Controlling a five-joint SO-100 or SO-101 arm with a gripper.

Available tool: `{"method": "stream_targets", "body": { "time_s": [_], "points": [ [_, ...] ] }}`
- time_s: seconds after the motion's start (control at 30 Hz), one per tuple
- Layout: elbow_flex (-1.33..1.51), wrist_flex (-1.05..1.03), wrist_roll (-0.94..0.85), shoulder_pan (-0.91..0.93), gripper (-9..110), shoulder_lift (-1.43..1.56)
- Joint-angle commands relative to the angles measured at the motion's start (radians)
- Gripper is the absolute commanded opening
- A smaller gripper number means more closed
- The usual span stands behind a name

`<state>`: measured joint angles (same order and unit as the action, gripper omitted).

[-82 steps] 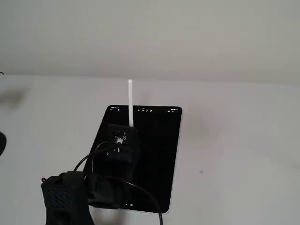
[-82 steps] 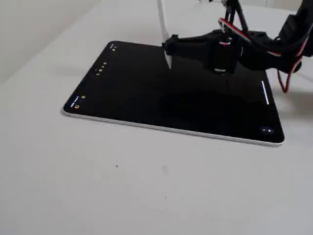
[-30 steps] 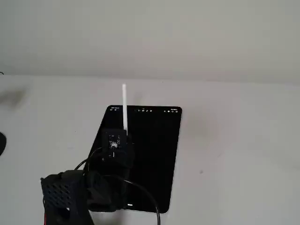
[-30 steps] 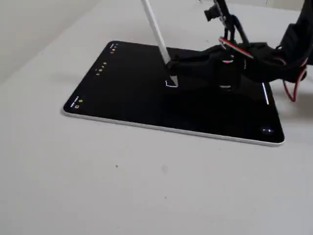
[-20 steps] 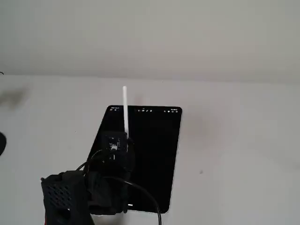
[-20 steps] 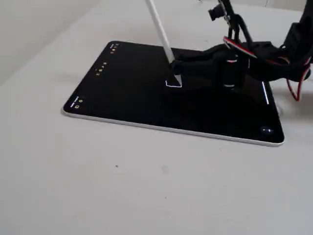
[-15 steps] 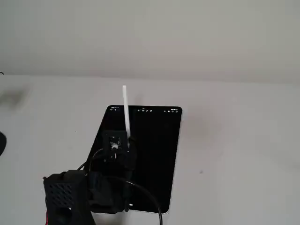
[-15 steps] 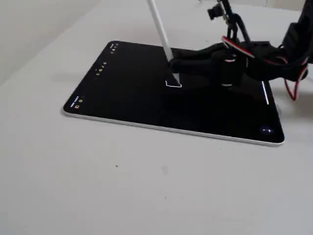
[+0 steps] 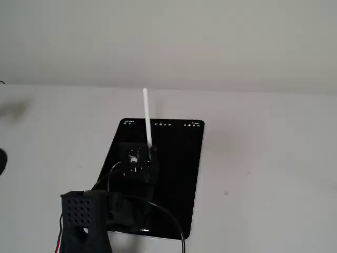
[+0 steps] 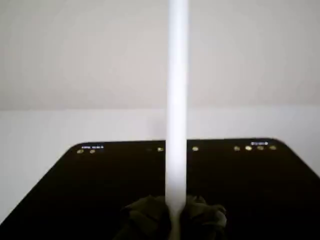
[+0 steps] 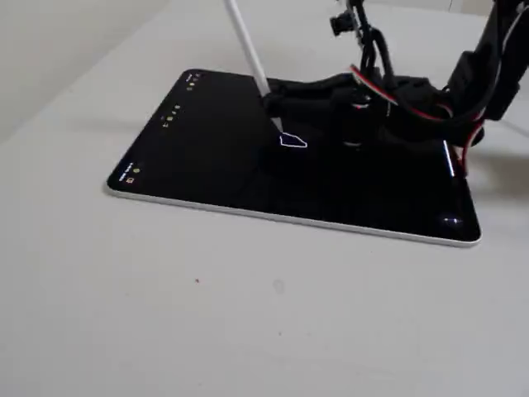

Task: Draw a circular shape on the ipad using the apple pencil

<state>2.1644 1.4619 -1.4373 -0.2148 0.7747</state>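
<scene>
The ipad point(image 11: 190, 157) lies flat on the pale table, black screen up, with tiny icons along its far short side point(image 9: 174, 179) point(image 10: 70, 195). My black gripper point(image 11: 271, 103) point(image 9: 150, 153) point(image 10: 175, 215) hovers low over the screen's middle, shut on the apple pencil point(image 11: 246, 50). This white stylus point(image 9: 147, 118) point(image 10: 177, 100) slants up and away from the jaws. Its tip meets the screen at the upper left corner of the circular shape point(image 11: 293, 141), a small lopsided white closed outline. In the other two views the shape is hidden by the gripper.
Red and black cables point(image 11: 388, 83) loop over the arm above the tablet's right half. The arm's perforated black block shows at the tablet's near left corner. A dark object point(image 9: 1, 161) pokes in at the left table edge.
The pencil tip slid left and toward the icon end of the screen. The short open line has become a closed outline. The gripper stayed shut on the pencil.
</scene>
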Motion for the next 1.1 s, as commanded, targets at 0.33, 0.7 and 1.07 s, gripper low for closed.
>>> {"method": "stream_targets", "body": {
  "time_s": [0.33,0.7,1.07],
  "points": [
    [0.038,0.018,0.002,-0.054,0,0.031],
    [0.055,0.023,0.029,-0.069,0,0.089],
    [0.052,0.008,0.209,-0.101,0,0.331]
  ]
}}
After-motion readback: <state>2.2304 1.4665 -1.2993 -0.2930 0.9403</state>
